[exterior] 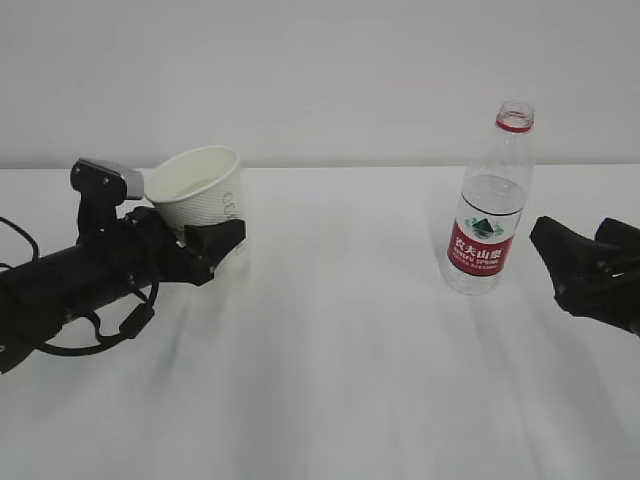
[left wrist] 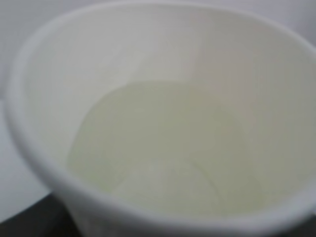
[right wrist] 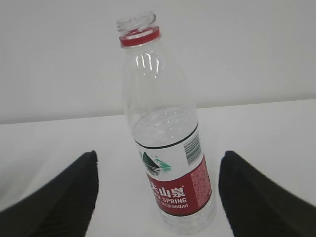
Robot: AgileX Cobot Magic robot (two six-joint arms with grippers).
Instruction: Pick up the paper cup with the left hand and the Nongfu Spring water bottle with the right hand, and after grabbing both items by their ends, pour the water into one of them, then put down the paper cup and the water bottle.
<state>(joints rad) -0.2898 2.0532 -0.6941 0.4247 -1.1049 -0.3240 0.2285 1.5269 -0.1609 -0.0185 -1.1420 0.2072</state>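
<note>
Paper cup being gripped around middle by left hand, tilted, held well left of Nongfu Spring water bottle. Pale water being shown inside cup, so pouring judged done. Bottle standing upright, uncapped, on table; right hand just right of bottle, jaws open, empty. Cup set-down judged remaining.

We view the table frontally, slightly above; wrist cameras sit close: left into cup, right facing bottle at 12 o'clock.
</note>
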